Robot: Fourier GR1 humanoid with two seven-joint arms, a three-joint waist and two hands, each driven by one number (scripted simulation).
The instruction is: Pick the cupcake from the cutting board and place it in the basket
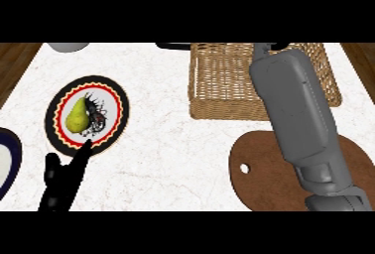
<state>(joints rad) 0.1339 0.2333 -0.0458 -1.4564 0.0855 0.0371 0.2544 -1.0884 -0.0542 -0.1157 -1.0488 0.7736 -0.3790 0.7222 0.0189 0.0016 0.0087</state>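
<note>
The round brown cutting board (pixel 264 163) lies at the lower right with nothing showing on its visible surface. No cupcake is in sight. My right forearm (pixel 296 109) stretches up from the board across the right half of the wicker basket (pixel 219 84). Only dark bits of my right hand (pixel 281 46) show at the picture's top edge, over the basket's back part. The forearm hides part of the basket's inside. My left hand (pixel 62 181) rests open at the lower left, fingers up.
A patterned plate (pixel 110 94) with a green pear (pixel 75 119) sits left of centre, just above my left hand. A blue-rimmed plate (pixel 6 163) pokes in at the left edge. A grey object (pixel 70 47) stands at the top left.
</note>
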